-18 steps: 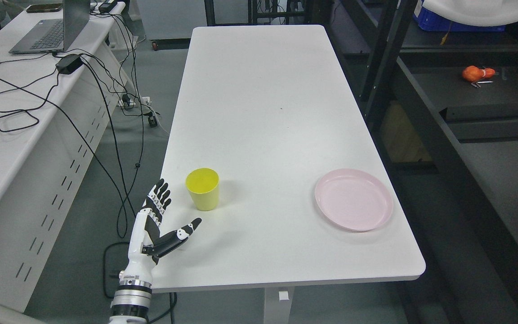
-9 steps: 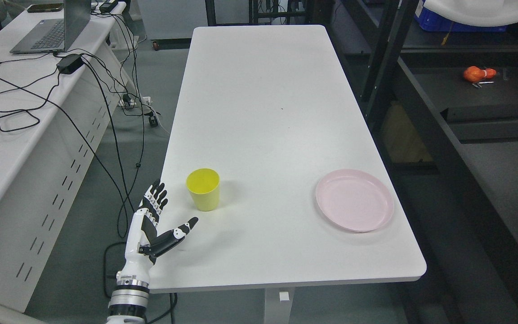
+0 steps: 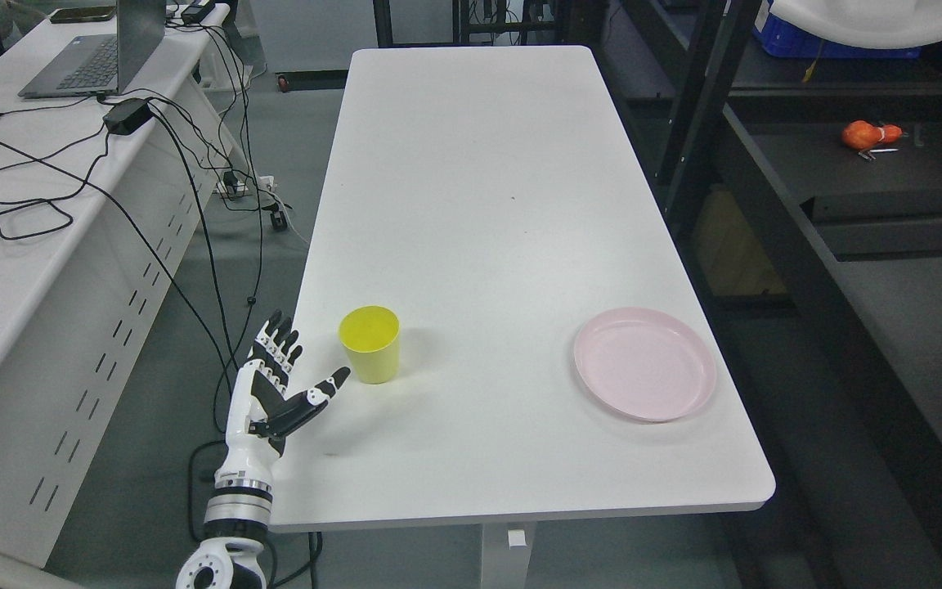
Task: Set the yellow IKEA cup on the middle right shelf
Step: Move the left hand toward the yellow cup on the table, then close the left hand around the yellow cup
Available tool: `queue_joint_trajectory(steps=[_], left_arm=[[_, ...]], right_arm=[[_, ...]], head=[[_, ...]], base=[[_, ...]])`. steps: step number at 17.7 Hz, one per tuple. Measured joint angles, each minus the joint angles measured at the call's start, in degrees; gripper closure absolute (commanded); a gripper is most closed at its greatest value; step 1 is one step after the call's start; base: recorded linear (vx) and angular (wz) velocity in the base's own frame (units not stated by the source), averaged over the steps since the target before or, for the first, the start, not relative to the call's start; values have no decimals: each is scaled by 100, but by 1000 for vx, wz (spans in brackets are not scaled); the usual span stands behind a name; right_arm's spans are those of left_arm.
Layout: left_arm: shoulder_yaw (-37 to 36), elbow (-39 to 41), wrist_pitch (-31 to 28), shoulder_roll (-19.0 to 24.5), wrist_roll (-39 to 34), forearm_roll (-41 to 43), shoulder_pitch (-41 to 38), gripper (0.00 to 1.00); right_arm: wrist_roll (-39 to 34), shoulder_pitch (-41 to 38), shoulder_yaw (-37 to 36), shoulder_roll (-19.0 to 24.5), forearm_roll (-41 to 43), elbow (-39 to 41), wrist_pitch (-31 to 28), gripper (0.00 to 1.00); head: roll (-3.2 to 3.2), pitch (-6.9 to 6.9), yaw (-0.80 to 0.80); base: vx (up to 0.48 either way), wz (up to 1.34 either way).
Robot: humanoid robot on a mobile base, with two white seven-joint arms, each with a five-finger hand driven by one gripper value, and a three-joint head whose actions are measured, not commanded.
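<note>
A yellow cup (image 3: pixel 370 343) stands upright on the white table (image 3: pixel 479 204) near its front left edge. My left hand (image 3: pixel 279 384) is at the table's left edge, just left of and below the cup, apart from it. Its fingers are spread with the thumb pointing toward the cup, and it holds nothing. The black shelf rack (image 3: pixel 773 213) stands to the right of the table. My right arm is out of view.
A pink plate (image 3: pixel 644 362) lies on the table's front right. An orange object (image 3: pixel 867 133) lies on a right shelf. A second desk (image 3: pixel 21 245) with a laptop (image 3: pixel 95 57) and cables stands at the left.
My left hand has moved up and slightly left along the table's edge, closer to the cup's level. The cup and plate have not moved.
</note>
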State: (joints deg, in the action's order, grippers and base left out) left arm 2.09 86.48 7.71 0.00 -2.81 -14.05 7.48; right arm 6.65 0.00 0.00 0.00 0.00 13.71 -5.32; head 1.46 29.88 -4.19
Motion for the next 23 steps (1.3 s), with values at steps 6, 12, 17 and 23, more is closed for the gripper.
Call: queue_joint_trajectory(steps=[6, 12, 17, 23], left_arm=[[-135, -353, -118, 0, 106, -77, 303, 2], [-427, -548, -316, 0, 142, -108, 468, 2], [-646, -656, -554, 0, 177, -120, 615, 2], [-784, -795, -785, 0, 186, -119, 776, 2]], right_arm=[[0, 0, 0, 0, 0, 0, 0, 1], [0, 0, 0, 0, 0, 0, 0, 1], [0, 0, 0, 0, 0, 0, 0, 1], [0, 0, 0, 0, 0, 0, 0, 1]], head=[[0, 0, 0], [0, 0, 0], [0, 0, 0], [0, 0, 0]], base=[[0, 0], [0, 0], [0, 0], [0, 0]])
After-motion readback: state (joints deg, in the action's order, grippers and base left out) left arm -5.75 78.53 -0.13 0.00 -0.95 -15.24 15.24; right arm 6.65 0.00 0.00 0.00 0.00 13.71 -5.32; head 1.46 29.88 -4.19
